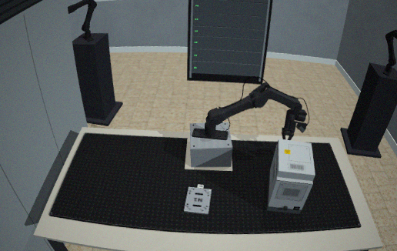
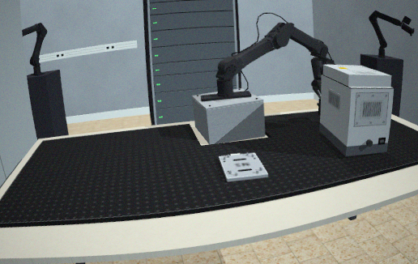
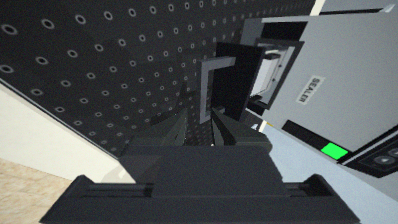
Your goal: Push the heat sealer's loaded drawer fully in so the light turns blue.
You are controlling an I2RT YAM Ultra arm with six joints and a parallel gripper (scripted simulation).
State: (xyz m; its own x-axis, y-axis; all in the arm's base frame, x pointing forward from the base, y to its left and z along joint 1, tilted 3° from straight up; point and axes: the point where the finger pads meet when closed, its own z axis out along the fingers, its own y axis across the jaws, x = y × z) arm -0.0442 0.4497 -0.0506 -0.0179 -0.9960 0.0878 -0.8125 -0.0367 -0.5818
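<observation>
The heat sealer (image 1: 291,175) (image 2: 335,109) (image 3: 345,90) stands upright on the right of the black mat. Its light (image 3: 334,150) is green. The drawer (image 3: 239,80) stands partly out, with its grey handle (image 3: 204,95) toward the wrist camera. A pale surface (image 3: 262,76) shows behind the drawer front; I cannot tell the seal sheet from the sealing frame there. My gripper (image 1: 288,137) (image 3: 199,111) is partly open, pointing down at the sealer's drawer side. The handle's near end appears between the fingertips in the wrist view, not gripped. Contact cannot be told.
A pale flat plate (image 1: 198,200) (image 2: 247,168) with slots lies on the black mat (image 1: 130,185) (image 2: 117,182), left of the sealer. The arm's grey base block (image 1: 211,154) (image 2: 230,121) stands at the table's back. The sealer hides the drawer from the top and exterior views.
</observation>
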